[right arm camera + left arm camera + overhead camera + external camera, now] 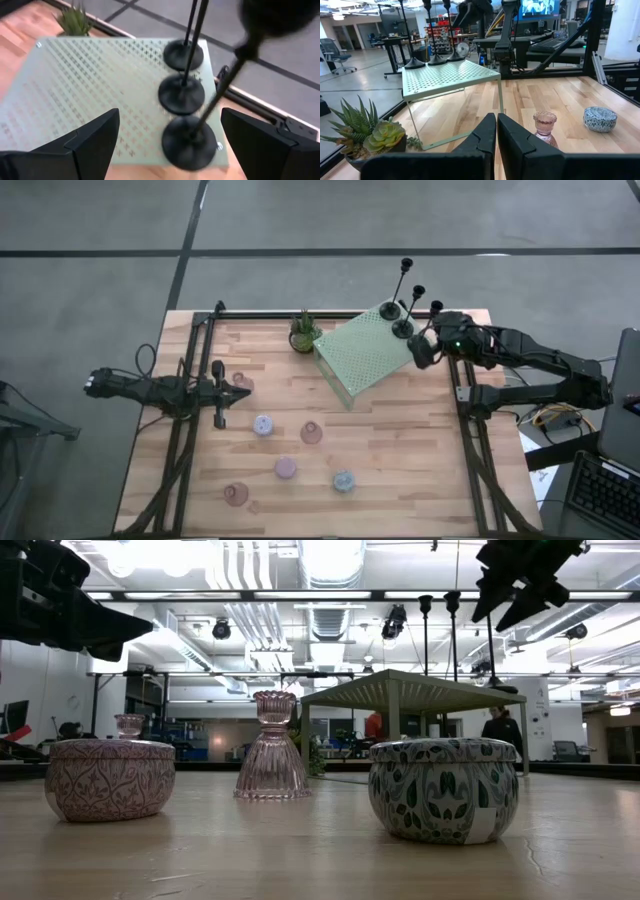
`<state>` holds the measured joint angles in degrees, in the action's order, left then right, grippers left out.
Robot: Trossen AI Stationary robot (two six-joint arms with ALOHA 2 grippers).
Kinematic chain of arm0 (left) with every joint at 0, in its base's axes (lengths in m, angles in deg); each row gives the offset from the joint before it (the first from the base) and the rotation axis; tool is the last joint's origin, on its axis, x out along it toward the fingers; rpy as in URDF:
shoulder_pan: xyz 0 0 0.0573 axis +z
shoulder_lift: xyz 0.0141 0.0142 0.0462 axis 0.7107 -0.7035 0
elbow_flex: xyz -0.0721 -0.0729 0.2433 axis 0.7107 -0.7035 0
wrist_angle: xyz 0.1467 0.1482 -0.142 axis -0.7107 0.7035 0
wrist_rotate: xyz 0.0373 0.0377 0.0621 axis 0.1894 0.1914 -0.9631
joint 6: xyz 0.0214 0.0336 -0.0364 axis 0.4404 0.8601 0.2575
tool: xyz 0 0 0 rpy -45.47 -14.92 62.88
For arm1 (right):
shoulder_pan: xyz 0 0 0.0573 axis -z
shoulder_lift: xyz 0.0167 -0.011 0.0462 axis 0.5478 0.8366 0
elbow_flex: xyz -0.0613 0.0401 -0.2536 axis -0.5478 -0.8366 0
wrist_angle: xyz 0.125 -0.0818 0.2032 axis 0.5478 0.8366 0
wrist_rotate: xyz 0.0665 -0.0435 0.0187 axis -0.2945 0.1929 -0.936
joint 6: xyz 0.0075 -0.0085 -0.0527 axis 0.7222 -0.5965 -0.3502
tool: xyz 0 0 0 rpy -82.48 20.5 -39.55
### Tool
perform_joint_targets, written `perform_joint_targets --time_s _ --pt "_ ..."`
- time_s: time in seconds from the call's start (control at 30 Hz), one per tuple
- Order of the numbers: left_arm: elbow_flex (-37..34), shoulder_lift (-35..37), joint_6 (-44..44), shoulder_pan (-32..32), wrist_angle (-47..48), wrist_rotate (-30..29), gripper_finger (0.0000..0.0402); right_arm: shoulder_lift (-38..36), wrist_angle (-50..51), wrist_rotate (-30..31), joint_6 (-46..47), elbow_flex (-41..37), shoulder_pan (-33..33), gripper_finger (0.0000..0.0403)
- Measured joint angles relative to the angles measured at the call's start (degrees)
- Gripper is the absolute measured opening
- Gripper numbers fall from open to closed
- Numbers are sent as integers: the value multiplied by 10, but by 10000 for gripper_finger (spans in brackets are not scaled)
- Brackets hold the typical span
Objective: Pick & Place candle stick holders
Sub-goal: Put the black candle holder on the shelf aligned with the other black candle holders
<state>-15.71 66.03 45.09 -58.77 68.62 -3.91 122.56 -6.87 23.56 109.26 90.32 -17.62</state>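
Three black candle stick holders stand by their round bases [181, 93] on the far right corner of the pale green platform [360, 352], with their thin stems upright [418, 290]. My right gripper [170, 120] hovers open above that corner [425, 345], its fingers spread wide on either side of the nearest base [189, 141]. Small pinkish glass cups [312, 432] and pastel round holders [263, 424] sit on the wooden table. My left gripper [496, 135] is shut and level at the table's left [235, 390], holding nothing.
A small potted green plant [303, 333] stands at the platform's far left corner. A blue round holder [444, 788], a pink one [110, 778] and a glass cup [272, 745] sit near the front. Black frame rails [465, 395] run along both table sides.
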Motion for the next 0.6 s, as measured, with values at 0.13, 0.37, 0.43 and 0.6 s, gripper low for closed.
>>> perform_joint_targets --time_s 0.13,0.37,0.43,0.6 --pt "0 0 0 0 0 0 21 -7 40 -1 26 0 -2 340" --pt "0 0 0 0 0 0 21 -13 87 -22 65 0 -25 345" --pt "0 0 0 0 0 0 21 -14 89 -31 74 -2 -34 343" --pt "0 0 0 0 0 0 21 -14 99 -53 104 -20 -51 333"
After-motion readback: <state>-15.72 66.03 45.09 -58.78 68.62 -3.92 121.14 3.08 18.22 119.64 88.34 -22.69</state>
